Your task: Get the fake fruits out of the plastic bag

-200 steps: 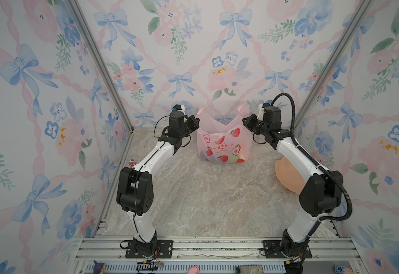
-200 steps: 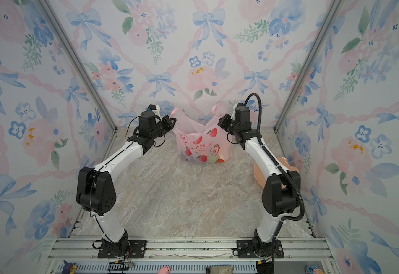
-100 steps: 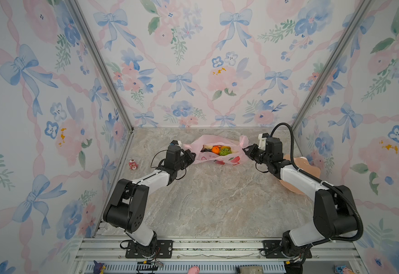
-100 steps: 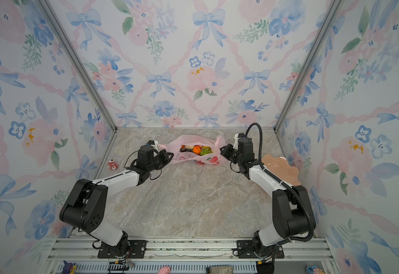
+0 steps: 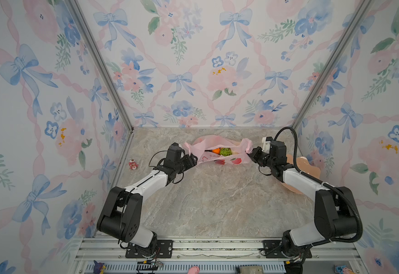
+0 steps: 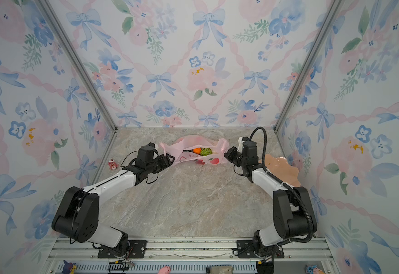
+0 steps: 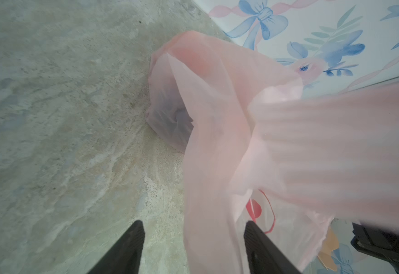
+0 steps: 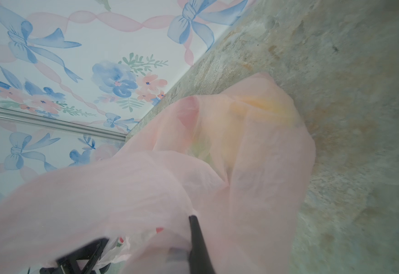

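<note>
The pink plastic bag (image 5: pixel 217 143) (image 6: pixel 193 141) lies slumped on the marble table near the back wall, its mouth gaping upward. Inside the mouth, both top views show an orange (image 5: pixel 215 150) (image 6: pixel 196 150) and a green round fruit (image 5: pixel 225 151) (image 6: pixel 205 151); the other fake fruits are mostly hidden by the film. My left gripper (image 5: pixel 193 159) (image 7: pixel 193 223) is open at the bag's left end, with the loose left handle (image 7: pixel 208 189) hanging between its fingers. My right gripper (image 5: pixel 250 153) is shut on the bag's right handle (image 5: pixel 247 144); in the right wrist view one dark finger (image 8: pixel 197 242) shows through the pink film.
A peach scalloped plate (image 5: pixel 299 163) (image 6: pixel 281 166) lies at the right wall, partly behind my right arm. A tiny red-and-white figurine (image 5: pixel 132 164) (image 6: pixel 113 164) stands by the left wall. Floral walls close in the left, back and right sides.
Both arms have lowered the bag from hanging stretched in the air down onto the table. My left gripper has opened and let go of the left handle; the right stays shut.
</note>
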{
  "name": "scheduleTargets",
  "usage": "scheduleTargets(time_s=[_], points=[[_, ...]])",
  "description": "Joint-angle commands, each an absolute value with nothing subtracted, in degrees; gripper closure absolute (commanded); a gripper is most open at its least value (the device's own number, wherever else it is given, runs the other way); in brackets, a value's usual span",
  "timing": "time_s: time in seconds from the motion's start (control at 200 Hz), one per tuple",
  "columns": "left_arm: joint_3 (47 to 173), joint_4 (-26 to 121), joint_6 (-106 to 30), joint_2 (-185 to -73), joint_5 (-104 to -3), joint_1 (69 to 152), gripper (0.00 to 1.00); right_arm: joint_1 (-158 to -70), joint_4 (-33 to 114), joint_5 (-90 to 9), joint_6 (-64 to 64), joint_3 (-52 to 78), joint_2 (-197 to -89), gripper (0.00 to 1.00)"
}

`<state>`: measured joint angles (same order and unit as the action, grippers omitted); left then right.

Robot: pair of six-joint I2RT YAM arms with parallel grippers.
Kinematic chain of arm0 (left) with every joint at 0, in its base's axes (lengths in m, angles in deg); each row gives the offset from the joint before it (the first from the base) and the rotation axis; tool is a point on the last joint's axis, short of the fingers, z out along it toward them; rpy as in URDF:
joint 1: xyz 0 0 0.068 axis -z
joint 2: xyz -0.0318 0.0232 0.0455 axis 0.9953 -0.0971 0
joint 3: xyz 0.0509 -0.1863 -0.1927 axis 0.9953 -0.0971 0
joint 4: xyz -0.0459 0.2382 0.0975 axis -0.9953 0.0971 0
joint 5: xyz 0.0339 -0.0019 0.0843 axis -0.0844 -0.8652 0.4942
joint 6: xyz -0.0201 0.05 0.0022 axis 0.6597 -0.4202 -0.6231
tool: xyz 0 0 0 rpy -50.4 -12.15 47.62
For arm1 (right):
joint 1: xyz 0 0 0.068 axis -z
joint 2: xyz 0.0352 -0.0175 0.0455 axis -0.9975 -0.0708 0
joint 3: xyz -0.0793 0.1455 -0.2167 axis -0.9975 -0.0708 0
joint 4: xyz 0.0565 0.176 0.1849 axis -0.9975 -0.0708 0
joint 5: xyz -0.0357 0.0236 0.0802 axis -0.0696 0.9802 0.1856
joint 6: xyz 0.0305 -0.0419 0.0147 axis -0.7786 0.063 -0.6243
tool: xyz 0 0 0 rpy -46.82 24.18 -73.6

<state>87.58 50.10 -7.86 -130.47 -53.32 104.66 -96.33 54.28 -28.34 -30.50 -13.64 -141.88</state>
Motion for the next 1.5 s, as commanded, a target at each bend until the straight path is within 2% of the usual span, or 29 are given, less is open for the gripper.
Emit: scheduleTargets(time_s=[0.0, 0.17, 0.34, 0.43, 0.52, 0.595, 0.7, 0.84, 1.03, 1.155, 1.25, 1.375, 1.495], points=[[87.9, 63.8, -14.5, -124.0, -43.6, 106.3, 0.26, -97.6, 51.5, -30.7, -27.6, -11.8, -140.3, 1.0], [90.0, 75.0, -17.6, -114.7, -31.9, 110.2, 0.22, -99.5, 49.9, -32.3, -26.0, -10.8, -139.8, 1.0], [98.9, 85.8, -20.2, -110.4, -20.1, 116.9, 0.22, -100.9, 48.2, -33.9, -24.5, -9.7, -139.7, 1.0], [102.7, 85.9, -21.6, -109.6, -19.8, 120.4, 0.23, -101.3, 48.2, -34.1, -24.2, -9.4, -139.9, 1.0], [108.4, 85.9, -24.5, -113.1, -16.9, 127.3, 0.22, -101.8, 48.4, -34.5, -24.2, -9.1, -140.1, 1.0], [109.6, 85.9, -24.0, -116.9, -19.7, 126.8, 0.21, -102.3, 48.6, -34.7, -24.1, -9.0, -140.1, 1.0], [105.1, 84.1, -17.8, -118.4, -23.1, 122.5, 0.29, -102.9, 48.8, -34.9, -24.1, -9.2, -139.7, 1.0], [102.0, 79.4, -16.6, -121.5, -29.1, 118.2, 0.44, -103.9, 49.1, -35.7, -23.7, -9.9, -138.7, 1.0], [101.0, 70.9, -15.9, -128.0, -39.4, 112.4, 0.79, -104.4, 46.9, -37.5, -22.2, -8.2, -138.5, 1.0], [107.0, 64.0, -16.5, -136.7, -47.1, 108.5, 1.0, -103.8, 47.1, -37.6, -22.4, -4.9, -140.0, 1.0], [117.9, 62.6, -16.4, -146.3, -51.8, 106.3, 1.0, -102.6, 47.0, -37.8, -23.3, -0.8, -141.8, 1.0], [138.2, 62.6, -17.3, -158.5, -55.1, 104.6, 1.0, -100.1, 47.3, -37.5, -24.6, 5.4, -144.3, 1.0], [149.3, 62.7, -18.8, -161.3, -55.4, 104.7, 1.0, -98.4, 46.9, -36.3, -25.1, 8.5, -144.3, 1.0]])
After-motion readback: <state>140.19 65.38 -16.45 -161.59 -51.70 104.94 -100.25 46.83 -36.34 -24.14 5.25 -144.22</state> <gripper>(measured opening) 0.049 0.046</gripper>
